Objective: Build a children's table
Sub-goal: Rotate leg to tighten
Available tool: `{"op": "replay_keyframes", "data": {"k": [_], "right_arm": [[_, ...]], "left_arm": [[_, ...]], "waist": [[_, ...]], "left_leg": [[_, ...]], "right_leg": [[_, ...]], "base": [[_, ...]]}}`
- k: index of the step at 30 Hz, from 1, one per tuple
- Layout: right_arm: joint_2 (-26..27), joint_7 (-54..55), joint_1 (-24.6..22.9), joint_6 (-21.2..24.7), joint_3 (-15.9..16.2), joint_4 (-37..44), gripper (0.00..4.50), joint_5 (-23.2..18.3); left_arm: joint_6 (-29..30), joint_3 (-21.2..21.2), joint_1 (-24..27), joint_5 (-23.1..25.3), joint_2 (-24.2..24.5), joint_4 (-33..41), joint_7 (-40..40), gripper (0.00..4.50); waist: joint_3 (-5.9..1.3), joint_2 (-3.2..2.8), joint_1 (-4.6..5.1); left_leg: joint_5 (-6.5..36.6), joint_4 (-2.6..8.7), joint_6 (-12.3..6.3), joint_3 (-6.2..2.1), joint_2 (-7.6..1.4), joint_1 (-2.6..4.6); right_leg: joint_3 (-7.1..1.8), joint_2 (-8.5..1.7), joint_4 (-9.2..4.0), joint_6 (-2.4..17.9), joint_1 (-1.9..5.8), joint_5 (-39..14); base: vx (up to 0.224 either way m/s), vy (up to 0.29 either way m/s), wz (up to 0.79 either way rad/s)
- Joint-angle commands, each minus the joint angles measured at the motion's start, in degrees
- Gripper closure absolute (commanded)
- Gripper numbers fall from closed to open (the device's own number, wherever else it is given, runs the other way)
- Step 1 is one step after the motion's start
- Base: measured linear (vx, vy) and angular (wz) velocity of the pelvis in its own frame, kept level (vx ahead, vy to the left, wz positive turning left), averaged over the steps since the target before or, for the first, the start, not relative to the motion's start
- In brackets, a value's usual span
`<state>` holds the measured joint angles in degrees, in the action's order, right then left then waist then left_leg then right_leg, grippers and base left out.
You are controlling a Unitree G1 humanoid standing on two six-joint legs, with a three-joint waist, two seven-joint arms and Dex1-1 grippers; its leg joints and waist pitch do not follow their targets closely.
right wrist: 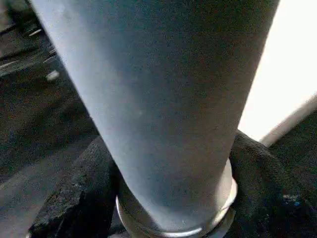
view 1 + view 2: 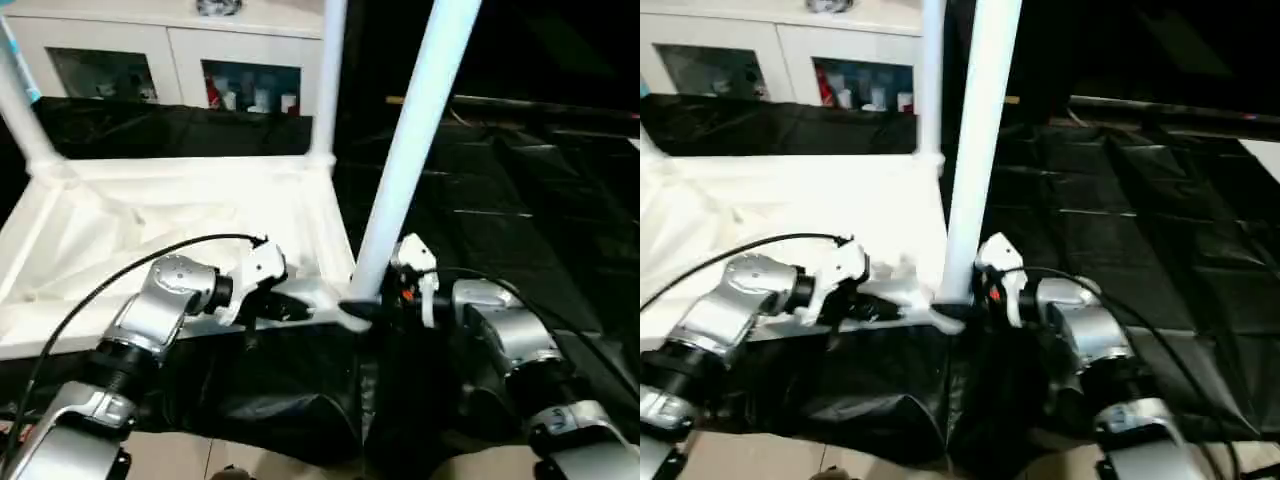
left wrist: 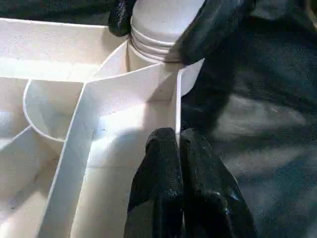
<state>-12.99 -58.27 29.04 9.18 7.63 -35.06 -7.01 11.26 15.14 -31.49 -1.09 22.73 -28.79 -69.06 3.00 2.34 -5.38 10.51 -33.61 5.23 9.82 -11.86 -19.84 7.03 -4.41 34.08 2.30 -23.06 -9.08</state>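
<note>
The children's table lies upside down, its ribbed white top on black sheeting. One white leg stands upright in the near right corner socket. My right gripper is at that leg's base, and its black fingers press on both sides of the leg. My left gripper is shut on the top's thin front rim just left of that corner, with the rim pinched between its fingers. Two more legs stand at the far right corner and the far left corner.
A white cabinet with glass doors stands behind the table top. Black sheeting covers the surface to the right and hangs over the near edge. A black cable arcs over my left forearm.
</note>
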Motion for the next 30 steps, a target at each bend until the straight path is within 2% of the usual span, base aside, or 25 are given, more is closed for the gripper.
{"op": "replay_keyframes", "data": {"k": [1,3,4,5,6,9,12,13,14,15,17,19,21,26,30], "right_arm": [[4.7,10.1,1.4,-0.6,-0.4,-3.3,1.78,1.1],[8.2,18.8,2.3,-1.4,-2.8,-6.2,1.78,1.1],[8.2,18.8,2.3,-1.4,-2.8,-6.2,1.78,1.1],[9.4,21.8,2.7,-1.8,-3.7,-7.3,1.78,0.9],[10.0,23.5,3.0,-1.9,-4.2,-8.0,1.78,0.8],[15.0,33.5,5.2,-2.7,-7.0,-12.5,1.78,0.1],[16.6,35.1,5.8,-4.2,-6.8,-13.6,1.78,0.9],[17.1,34.2,5.9,-5.1,-5.9,-13.4,1.78,1.5],[17.6,33.8,6.0,-6.0,-5.4,-13.5,1.22,2.0],[18.0,31.9,6.1,-7.2,-5.2,-13.0,1.08,1.9],[17.4,29.1,6.2,-6.9,-5.5,-12.3,1.02,0.8],[16.6,27.5,6.2,-6.7,-5.1,-11.8,0.72,0.9],[15.4,25.7,6.6,-7.2,-4.2,-11.8,0.55,1.5],[10.6,16.1,6.1,-9.1,-1.2,-10.3,0.55,2.7],[6.2,8.2,5.1,-9.2,0.2,-8.0,0.55,2.7]], "left_arm": [[0.8,-0.3,-2.8,0.2,-4.5,-1.2,5.8,4.50],[0.5,-1.0,-4.4,0.9,-7.1,-3.3,10.6,4.50],[0.5,-1.0,-4.4,0.9,-7.1,-3.3,10.6,4.50],[0.4,-1.3,-5.1,1.3,-8.0,-4.3,13.0,4.50],[0.5,-1.5,-5.4,1.5,-8.5,-4.8,14.1,4.50],[0.7,-2.7,-7.9,2.4,-12.4,-8.5,22.2,4.50],[0.1,-3.1,-8.4,2.9,-13.7,-9.4,24.8,4.50],[0.1,-3.0,-8.4,2.8,-14.1,-9.2,24.7,4.50],[0.2,-2.9,-8.4,2.9,-14.5,-9.3,24.7,4.50],[-0.8,-2.3,-7.8,2.7,-14.7,-8.4,22.6,4.50],[-2.0,-1.9,-7.0,2.3,-14.1,-7.6,20.4,4.50],[-2.8,-1.6,-6.4,1.8,-13.5,-6.9,18.6,4.50],[-3.0,-1.4,-5.9,1.3,-12.8,-6.3,17.2,4.50],[-3.4,-0.3,-4.2,0.6,-10.3,-4.0,11.7,4.50],[-3.6,0.4,-2.6,-0.2,-7.4,-1.9,6.0,4.50]], "waist": [[-3.24,-0.41,0.28],[-3.32,-0.25,0.62],[-3.33,-0.30,0.71],[-3.51,-0.27,0.64],[-3.45,-0.46,0.65],[-3.68,-0.46,0.53],[-3.82,-0.57,0.30],[-3.85,-0.55,0.30],[-3.81,-0.57,0.26],[-3.75,-0.58,0.27],[-3.64,-0.56,0.26],[-3.64,-0.61,0.34],[-3.65,-0.59,0.37],[-3.72,-0.47,0.25],[-3.71,-0.57,0.14]], "left_leg": [[15.0,3.94,-0.54,-0.56,-1.36,0.59],[14.8,4.10,-0.23,-0.76,-1.42,0.20],[14.8,4.08,-0.21,-0.69,-1.39,0.23],[14.7,4.05,-0.27,-0.73,-1.44,0.38],[14.4,4.11,-0.51,-0.62,-1.57,0.48],[13.0,4.09,-0.57,-0.49,-1.53,0.25],[11.6,4.14,-0.57,-0.43,-1.65,0.10],[11.4,4.15,-0.82,-0.40,-1.65,-0.01],[11.5,4.16,-0.97,-0.35,-1.64,-0.03],[11.7,4.21,-1.14,-0.35,-1.66,0.01],[12.4,4.22,-1.47,-0.35,-1.56,-0.07],[12.6,4.23,-1.51,-0.38,-1.60,-0.05],[12.3,4.24,-1.68,-0.39,-1.69,-0.08],[11.3,4.08,-2.48,-0.27,-1.67,-0.30],[10.3,4.11,-3.32,-0.23,-1.89,-0.16]], "right_leg": [[-3.10,-4.80,-6.06,4.0,2.43,-31.4],[-3.02,-4.83,-6.04,3.4,2.71,-31.3],[-3.05,-4.79,-6.12,3.3,2.59,-31.2],[-3.10,-4.82,-6.01,3.5,2.63,-30.1],[-3.33,-4.78,-5.93,4.1,2.33,-28.6],[-3.50,-4.69,-5.30,5.2,2.60,-24.9],[-3.63,-4.72,-4.89,6.0,2.79,-21.5],[-3.65,-4.67,-4.65,6.4,2.93,-20.0],[-3.65,-4.70,-4.70,6.5,2.92,-19.8],[-3.66,-4.68,-4.69,6.7,2.95,-19.7],[-3.63,-4.74,-4.94,6.4,3.05,-21.3],[-3.65,-4.82,-5.05,6.0,3.03,-22.3],[-3.69,-4.77,-4.90,6.3,3.04,-21.5],[-3.72,-4.82,-4.57,7.3,3.39,-19.3],[-3.84,-4.66,-4.26,8.3,3.25,-17.3]], "base": [[0.000,0.000,0.00],[0.000,0.000,0.00],[0.000,0.000,0.00],[0.000,0.000,0.00],[0.000,0.000,0.00],[0.000,0.000,0.00],[0.000,0.000,0.00],[0.000,0.000,0.00],[0.000,0.000,0.00],[0.000,0.000,0.00],[0.000,0.000,0.00],[0.000,0.000,0.00],[0.000,0.000,0.00],[0.000,0.000,0.00],[0.000,0.000,0.00]]}}
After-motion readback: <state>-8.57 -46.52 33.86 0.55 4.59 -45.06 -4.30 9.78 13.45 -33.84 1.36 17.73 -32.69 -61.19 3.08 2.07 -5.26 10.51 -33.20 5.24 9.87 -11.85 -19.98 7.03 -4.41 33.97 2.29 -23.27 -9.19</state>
